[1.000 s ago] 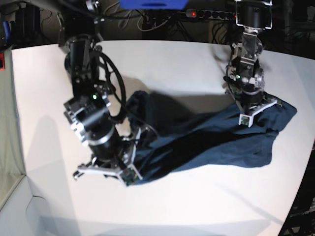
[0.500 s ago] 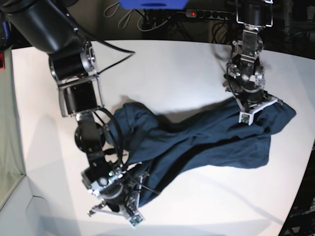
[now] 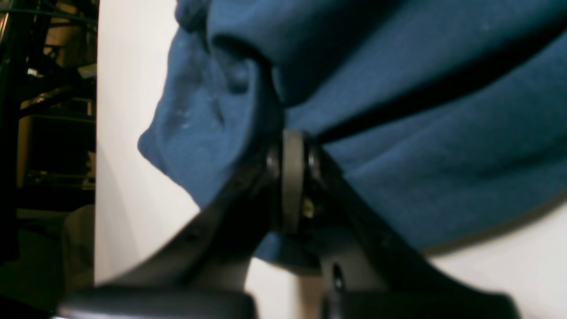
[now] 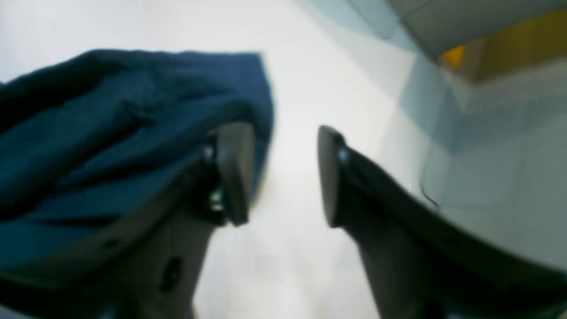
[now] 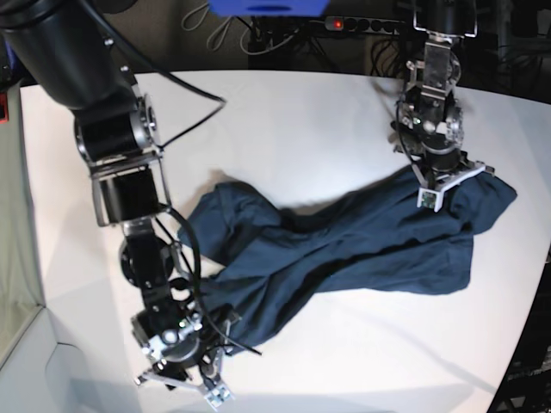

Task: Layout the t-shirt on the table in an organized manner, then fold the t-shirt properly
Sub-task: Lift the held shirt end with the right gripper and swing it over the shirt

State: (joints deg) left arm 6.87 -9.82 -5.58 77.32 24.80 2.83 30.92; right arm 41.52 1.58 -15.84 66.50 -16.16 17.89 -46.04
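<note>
The dark navy t-shirt (image 5: 362, 241) lies crumpled in a long diagonal band on the white table (image 5: 301, 120), from front left to far right. My left gripper (image 5: 452, 182) is shut on the shirt's far right edge; in the left wrist view (image 3: 292, 177) its pads pinch a fold of the cloth (image 3: 443, 133). My right gripper (image 5: 179, 387) is near the front edge, by the shirt's front-left end. In the right wrist view it (image 4: 281, 173) is open with bare table (image 4: 310, 66) between the fingers. The cloth (image 4: 110, 133) lies against the left finger's outer side.
A grey-green panel (image 5: 13, 258) stands along the table's left side and shows in the right wrist view (image 4: 487, 133). A power strip and cables (image 5: 362, 24) lie behind the table. The table's curved edge (image 5: 534, 284) runs close to the shirt's right end.
My right arm swung from the shirt's left side toward the table's front edge, drawing that end of the shirt forward and lengthening it. My left gripper stayed almost still, holding the cloth.
</note>
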